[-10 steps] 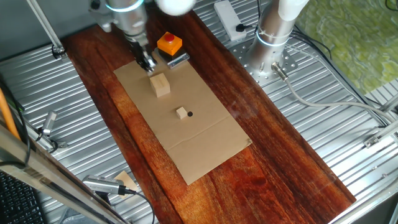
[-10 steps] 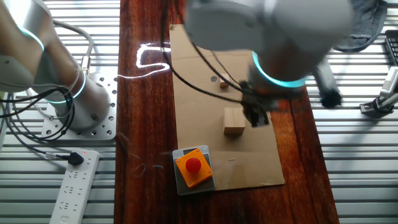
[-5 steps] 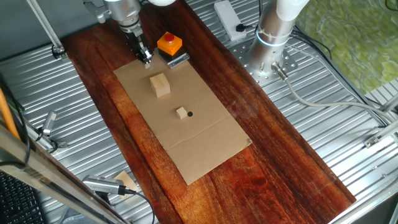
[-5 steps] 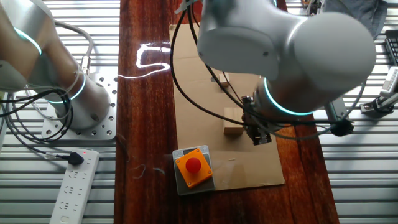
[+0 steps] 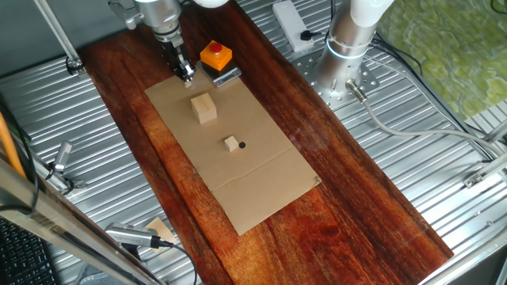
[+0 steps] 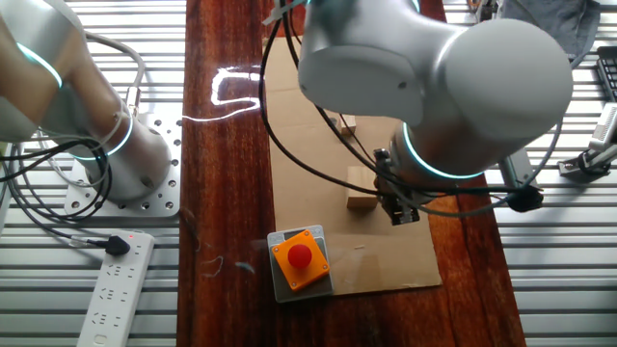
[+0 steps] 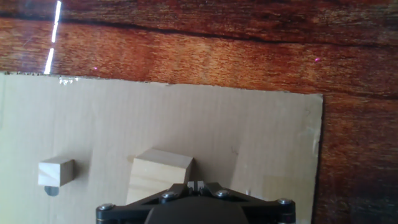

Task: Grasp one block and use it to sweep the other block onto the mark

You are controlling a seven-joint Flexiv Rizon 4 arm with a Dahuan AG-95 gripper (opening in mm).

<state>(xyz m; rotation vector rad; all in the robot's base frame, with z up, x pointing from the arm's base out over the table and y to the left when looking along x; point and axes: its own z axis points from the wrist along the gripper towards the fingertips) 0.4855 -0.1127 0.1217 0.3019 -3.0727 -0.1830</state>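
The big block [image 5: 204, 108] sat on the cardboard [image 5: 261, 190], apart from the gripper [image 5: 184, 75]. The small block [image 5: 231, 143] touched the dot [image 5: 242, 145]. The other fixed view partly hid both. The hand view showed the gripper's fingers pressed together.

The larger wooden block [image 5: 204, 108] is sitting flat and upright on the brown cardboard, pale tan and plain-faced, ungrasped. The small wooden cube [image 5: 231, 143], about half its size and the same pale colour, is lying well apart from it, nearer the sheet's middle. The round black mark [image 5: 242, 145] is showing just beside the cube, nearly touching.
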